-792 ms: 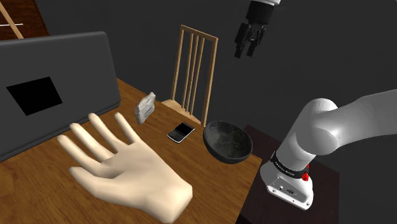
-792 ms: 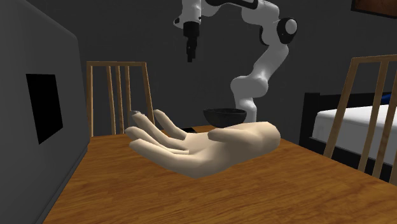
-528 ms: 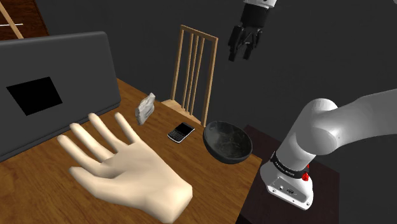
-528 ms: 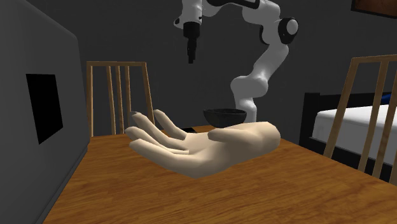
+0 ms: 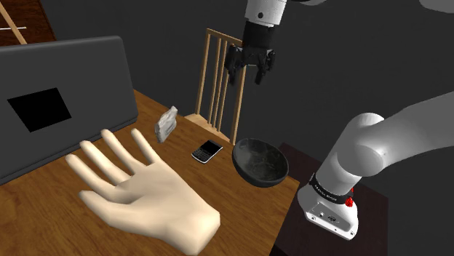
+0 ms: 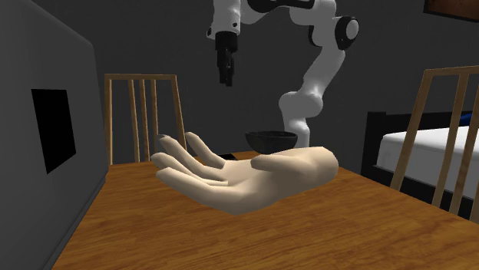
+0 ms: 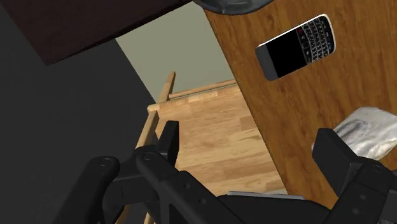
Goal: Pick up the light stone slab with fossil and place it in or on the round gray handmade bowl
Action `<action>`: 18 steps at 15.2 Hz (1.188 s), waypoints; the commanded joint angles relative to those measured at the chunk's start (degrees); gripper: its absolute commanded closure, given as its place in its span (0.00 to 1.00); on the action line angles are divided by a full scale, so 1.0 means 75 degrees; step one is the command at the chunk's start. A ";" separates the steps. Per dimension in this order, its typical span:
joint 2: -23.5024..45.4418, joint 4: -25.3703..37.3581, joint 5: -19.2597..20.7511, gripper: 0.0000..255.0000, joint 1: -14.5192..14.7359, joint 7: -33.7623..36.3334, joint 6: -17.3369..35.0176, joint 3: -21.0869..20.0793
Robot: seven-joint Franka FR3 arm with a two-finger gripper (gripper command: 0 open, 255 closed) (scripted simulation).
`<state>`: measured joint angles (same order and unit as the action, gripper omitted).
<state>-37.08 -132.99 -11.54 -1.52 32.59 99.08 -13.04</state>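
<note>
My tool hangs high by the chair, jaws apart and empty. Below lies the worktop. It carries a grey panel, a big pale model hand, the dark bowl at its edge, the pale slab near the panel's corner, and a phone between slab and bowl. I judge this to be the approach. In the wrist view the slab sits off to one side of the tool, not between the jaws. I'd centre over it first, square the jaws across its narrow faces, then descend straight, keeping clear of the model hand and chair back.
</note>
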 commanded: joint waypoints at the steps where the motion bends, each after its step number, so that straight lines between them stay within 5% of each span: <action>1: 0.0344 0.0071 -0.0142 0.00 -0.0083 0.0836 0.0316 -0.0442; 9: 0.2465 0.1121 0.0068 0.00 -0.0625 0.4023 0.1422 -0.2002; 18: 0.5708 0.3239 0.1879 0.00 -0.0818 0.7980 0.1991 -0.2991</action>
<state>2.06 -111.60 0.14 -7.93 88.54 114.07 -35.12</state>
